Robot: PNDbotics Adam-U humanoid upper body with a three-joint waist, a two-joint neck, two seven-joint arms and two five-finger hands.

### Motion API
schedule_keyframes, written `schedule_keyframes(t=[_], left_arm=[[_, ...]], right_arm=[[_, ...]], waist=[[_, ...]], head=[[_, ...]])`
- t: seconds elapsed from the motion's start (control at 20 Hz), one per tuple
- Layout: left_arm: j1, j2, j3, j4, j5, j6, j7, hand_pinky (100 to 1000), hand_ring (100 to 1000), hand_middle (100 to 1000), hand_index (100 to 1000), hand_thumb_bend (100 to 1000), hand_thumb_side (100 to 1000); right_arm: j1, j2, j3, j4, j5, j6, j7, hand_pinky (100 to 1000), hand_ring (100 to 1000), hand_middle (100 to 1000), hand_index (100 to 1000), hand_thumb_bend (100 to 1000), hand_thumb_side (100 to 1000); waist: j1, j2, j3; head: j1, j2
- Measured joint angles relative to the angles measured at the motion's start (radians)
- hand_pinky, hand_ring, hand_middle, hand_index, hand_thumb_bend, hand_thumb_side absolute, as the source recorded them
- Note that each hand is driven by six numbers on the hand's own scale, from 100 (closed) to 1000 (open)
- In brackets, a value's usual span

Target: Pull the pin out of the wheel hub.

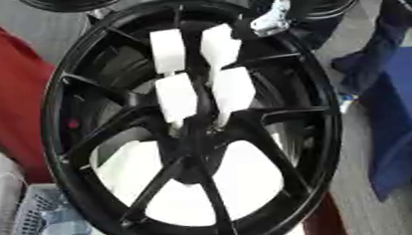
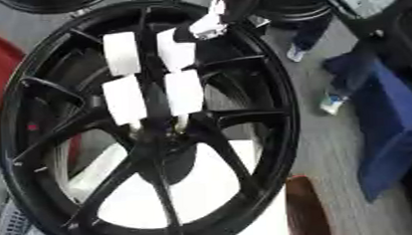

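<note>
Left eye view: wheel hub (image 1: 193, 135), white blocks (image 1: 197, 72); a finger visible.

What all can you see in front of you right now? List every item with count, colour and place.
wheel hub: one, black, multi-spoke, fills the middle of the view.
white blocks: four, white, set between the upper spokes above the hub centre.
white surface: one, white, behind the lower spokes.
red cloth: one, red, left of the rim.
basket: one, pale mesh, lower left corner.
blue fabric: one, dark blue, right edge.
floor: grey, right of the wheel.
pin: cannot make out.
right hand: one, pale and dark, at the rim's upper right; fingers unclear.
left hand: not in view.
</note>
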State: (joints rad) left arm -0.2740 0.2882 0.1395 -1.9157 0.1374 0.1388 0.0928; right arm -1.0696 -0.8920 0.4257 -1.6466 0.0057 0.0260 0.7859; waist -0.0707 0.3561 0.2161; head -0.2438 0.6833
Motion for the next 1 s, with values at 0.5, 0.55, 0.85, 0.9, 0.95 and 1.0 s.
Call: schedule_keyframes(t=[0.5, 0.55, 0.85, 0.9, 0.95, 1.0], left_arm=[[0.000, -0.008, 0.000, 0.000, 0.001, 0.000, 0.000, 750, 599, 514, 718, 428, 586], [0.000, -0.008, 0.000, 0.000, 0.002, 0.000, 0.000, 750, 599, 514, 718, 429, 586], [-0.001, -0.009, 0.001, 0.000, 0.003, 0.000, 0.000, 750, 599, 515, 718, 429, 588], [-0.001, -0.009, 0.002, -0.001, 0.003, 0.000, 0.000, 750, 599, 515, 718, 429, 588], [-0.001, -0.009, 0.003, -0.001, 0.003, 0.000, 0.000, 750, 599, 515, 718, 428, 588], [-0.001, -0.011, 0.005, -0.001, 0.003, 0.001, 0.001, 750, 599, 515, 718, 428, 589]], right_arm=[[0.003, 0.005, 0.001, 0.017, -0.047, -0.007, 0.015, 882, 761, 722, 812, 381, 358], [0.006, 0.007, 0.002, 0.017, -0.046, -0.008, 0.012, 882, 761, 721, 811, 380, 360], [0.023, 0.010, 0.010, 0.027, -0.029, -0.017, -0.003, 882, 761, 721, 810, 382, 373], [0.025, 0.011, 0.012, 0.029, -0.025, -0.017, -0.004, 882, 761, 721, 810, 384, 374], [0.026, 0.013, 0.012, 0.030, -0.022, -0.019, -0.005, 881, 761, 721, 810, 386, 378], [0.030, 0.014, 0.012, 0.032, -0.019, -0.020, -0.005, 881, 761, 720, 810, 385, 379]], waist=[[-0.003, 0.005, 0.005], [-0.004, 0.007, 0.007], [-0.007, 0.019, 0.019], [-0.008, 0.021, 0.020], [-0.009, 0.021, 0.020], [-0.010, 0.021, 0.021]], head=[[-0.001, 0.000], [-0.002, 0.000], [-0.004, 0.000], [-0.004, 0.000], [-0.004, 0.001], [-0.004, 0.001]])
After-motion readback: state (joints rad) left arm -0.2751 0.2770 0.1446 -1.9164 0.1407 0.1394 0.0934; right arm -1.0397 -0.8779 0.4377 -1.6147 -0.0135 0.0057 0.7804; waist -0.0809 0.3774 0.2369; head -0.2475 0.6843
